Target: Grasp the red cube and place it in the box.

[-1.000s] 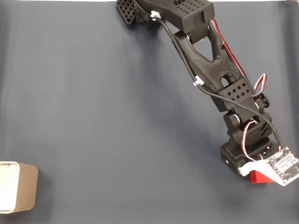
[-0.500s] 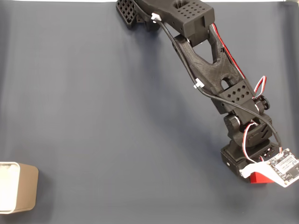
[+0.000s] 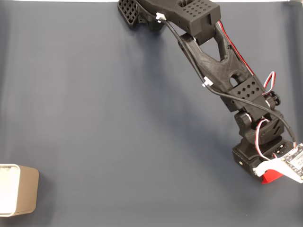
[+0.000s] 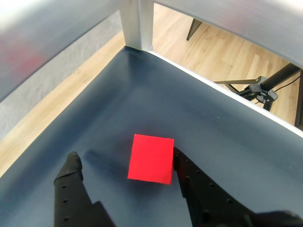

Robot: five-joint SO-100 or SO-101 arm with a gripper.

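My arm point(image 3: 213, 52) is matte black printed plastic, built from angular links; several housings carry grids of small round holes. A black cable point(image 3: 189, 56) runs along the links, fitted with white connectors. Thin red, white and black wires point(image 3: 265, 85) loop near the wrist. A white circuit board point(image 3: 296, 163) with small dark parts sits at the wrist. My claw point(image 4: 125, 163) has two black fingers point(image 4: 71, 189) with small screw recesses.
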